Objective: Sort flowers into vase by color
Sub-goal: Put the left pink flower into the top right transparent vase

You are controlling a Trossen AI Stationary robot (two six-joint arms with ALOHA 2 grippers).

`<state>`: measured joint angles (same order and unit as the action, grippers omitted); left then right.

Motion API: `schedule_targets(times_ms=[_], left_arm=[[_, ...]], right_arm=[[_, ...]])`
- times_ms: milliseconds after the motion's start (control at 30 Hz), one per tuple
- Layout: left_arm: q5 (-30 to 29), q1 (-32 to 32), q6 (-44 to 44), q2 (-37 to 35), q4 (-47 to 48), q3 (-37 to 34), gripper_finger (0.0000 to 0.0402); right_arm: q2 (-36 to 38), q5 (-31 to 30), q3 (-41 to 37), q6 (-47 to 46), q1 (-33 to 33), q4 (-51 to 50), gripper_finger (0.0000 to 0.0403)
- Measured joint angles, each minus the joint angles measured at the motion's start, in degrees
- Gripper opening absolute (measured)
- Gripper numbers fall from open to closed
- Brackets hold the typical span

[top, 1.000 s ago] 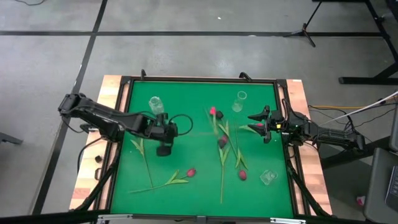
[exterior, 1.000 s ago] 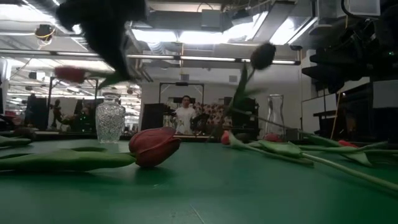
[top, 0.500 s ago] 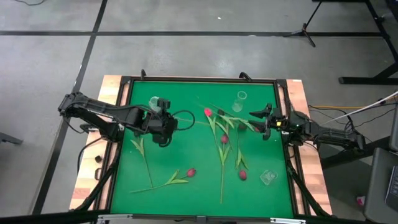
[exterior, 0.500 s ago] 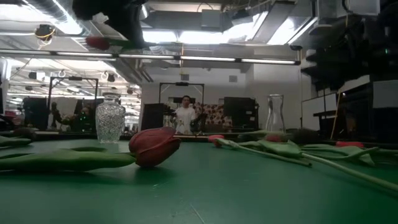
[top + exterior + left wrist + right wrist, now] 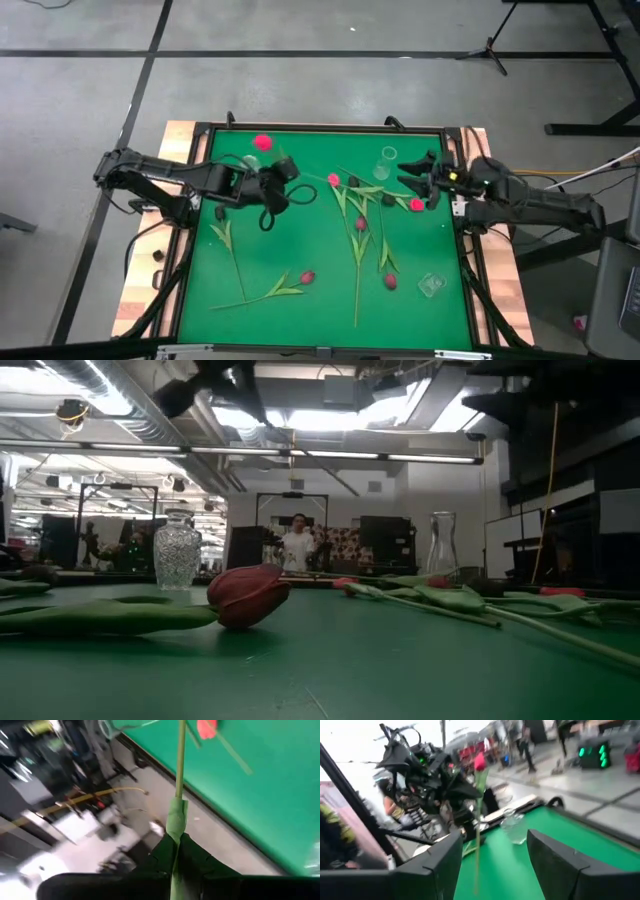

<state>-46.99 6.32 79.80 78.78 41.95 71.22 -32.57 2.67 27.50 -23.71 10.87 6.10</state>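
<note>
Pink tulip [image 5: 262, 142] now raised by left claw [image 5: 281, 172], over vase

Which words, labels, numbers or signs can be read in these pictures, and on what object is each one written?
None: no readable text shows on the green table, the vases, the flowers or the arms.
The room's green light is too blurred to read.

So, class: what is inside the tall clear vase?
No stems stand in the tall clear vase. Its base cannot be seen: it is hidden behind the flowers lying in front.
</note>
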Motion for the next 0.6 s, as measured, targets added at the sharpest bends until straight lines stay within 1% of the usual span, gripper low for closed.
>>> schedule_targets(times_ms=[100, 200, 333, 467, 600], left_arm=[[2.1, -0.9, 7.0, 0.0, -5.1, 0.0, 0.0012], [5.2, -1.7, 10.2, 0.0, -9.1, 0.0, 0.0012], [9.4, -2.6, 15.2, 0.0, -12.0, 0.0, 0.0012], [11.0, -2.7, 19.7, 0.0, -12.2, 0.0, 0.0012], [12.0, -2.9, 23.9, 0.0, -12.8, 0.0, 0.0012]], right_arm=[[-10.4, 3.1, 6.1, -0.5, 0.0, -0.2, 0.0221], [-20.4, 6.1, 12.5, -0.4, 0.0, -0.3, 0.0221], [-32.3, 10.7, 21.3, -0.1, 0.0, -0.4, 0.0221], [-40.9, 17.4, 30.0, 0.2, 0.0, -3.4, 0.0221], [-48.0, 18.0, 38.0, 2.4, 0.0, -11.7, 0.0221]])
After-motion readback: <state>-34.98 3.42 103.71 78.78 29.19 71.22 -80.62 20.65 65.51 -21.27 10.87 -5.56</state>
